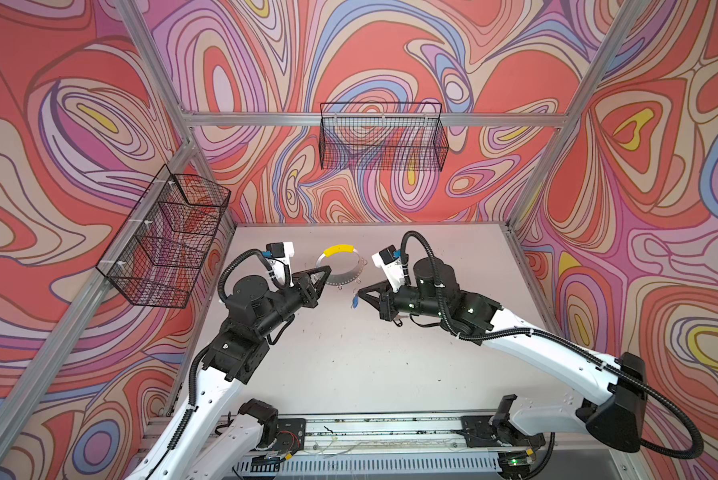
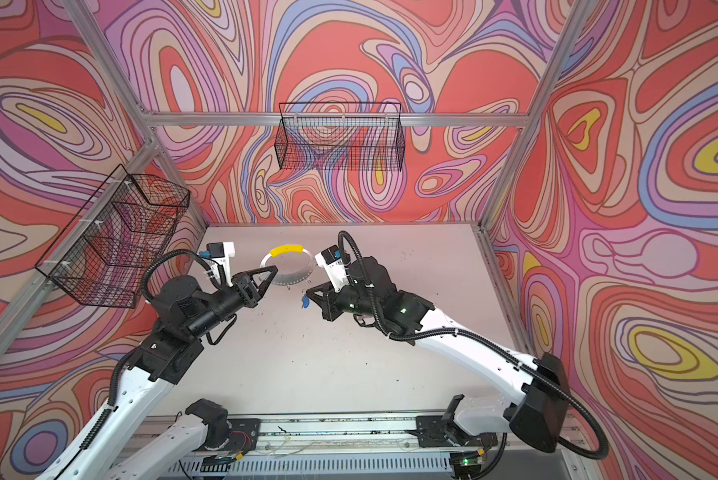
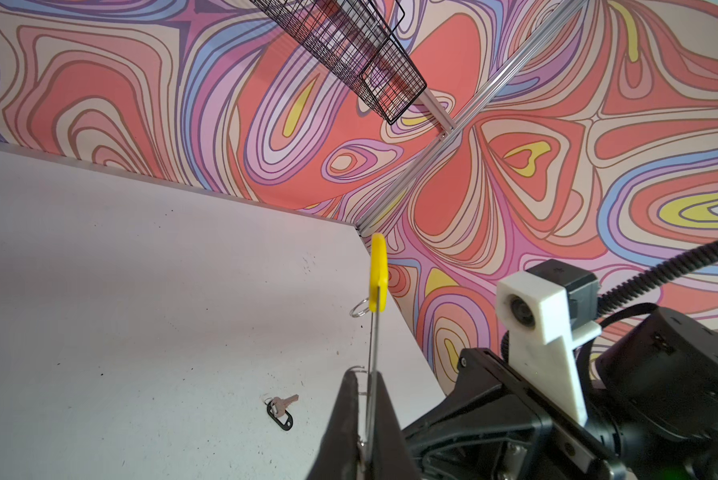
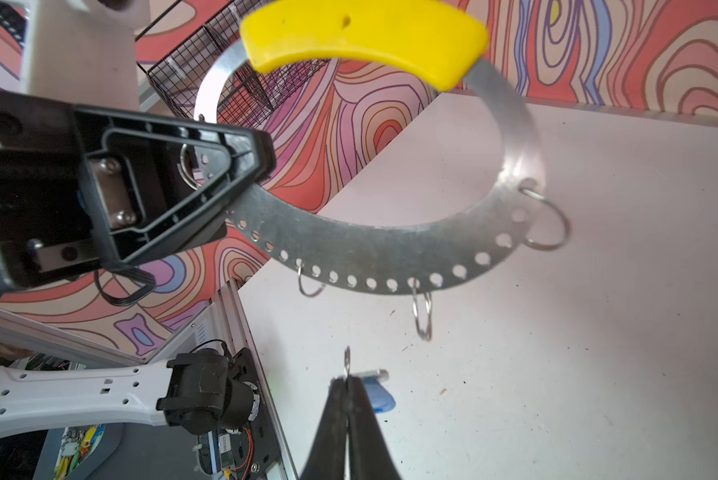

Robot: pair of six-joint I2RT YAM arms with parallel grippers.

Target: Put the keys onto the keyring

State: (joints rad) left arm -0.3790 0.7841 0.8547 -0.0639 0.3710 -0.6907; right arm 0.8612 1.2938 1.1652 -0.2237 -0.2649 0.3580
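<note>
1. the left gripper (image 1: 327, 272) is closed tight on the left rim of the keyring (image 4: 390, 253). it holds the keyring up off the table (image 1: 349, 365), as it seems, at the far middle.
2. the right gripper (image 4: 346, 386) is pinched shut on the blue key (image 4: 380, 397), gripping at its small split ring. the key hangs just near and right of the keyring, not touching it.
3. the task looks early: neither key is on the keyring yet. the blue key sits close to one of the loops (image 4: 423, 316), so threading seems the step in hand.
4. the black key (image 3: 282, 411) lies flat on the table, apart from the keyring, and is left for later.
5. the keyring is a thin flat band of dull grey metal, a mere line when seen edge-on in the left wrist view. small round holes run along its near arc.
6. a smooth yellow sleeve (image 4: 361, 37), plastic by its look, covers the far arc.
7. the loops are thin bright wire and dangle loose from the holes. the keys are small and silver, with oval plastic tags.
8. the table is matte white with dark specks.
</note>
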